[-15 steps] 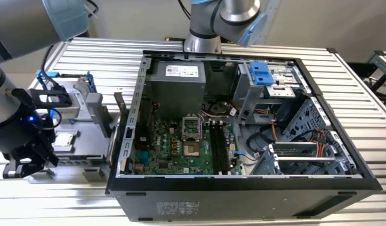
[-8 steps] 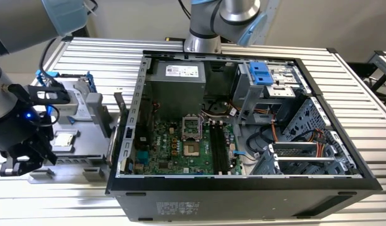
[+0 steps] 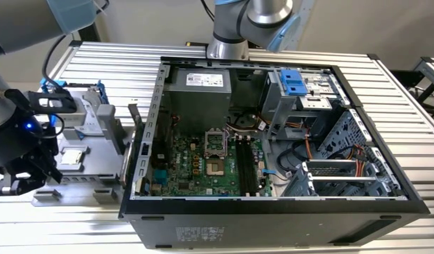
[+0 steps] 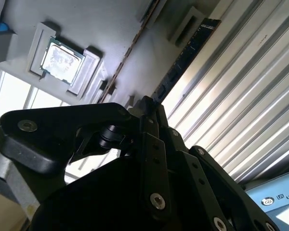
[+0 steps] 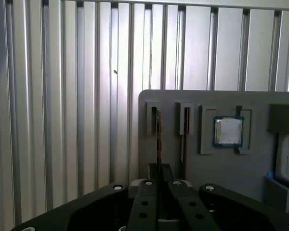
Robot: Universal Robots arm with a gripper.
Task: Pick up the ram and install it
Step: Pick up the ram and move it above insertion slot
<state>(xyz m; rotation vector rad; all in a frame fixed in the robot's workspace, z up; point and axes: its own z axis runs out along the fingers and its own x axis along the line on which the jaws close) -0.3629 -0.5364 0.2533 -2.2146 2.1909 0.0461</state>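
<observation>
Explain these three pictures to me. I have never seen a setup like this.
This is one robot arm working at a slatted metal table. The exterior view comes from a camera off the arm and shows an open computer case with a grey parts tray beside it. Both wrist views come from cameras riding on the arm, looking past its gripper. The tray holds a square processor chip. The gripper appears closed on the ram, which is lifted out of a tray slot beside another stick.

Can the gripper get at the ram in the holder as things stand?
No. The gripper already holds a ram stick, which is lifted out of the grey holder.
</observation>
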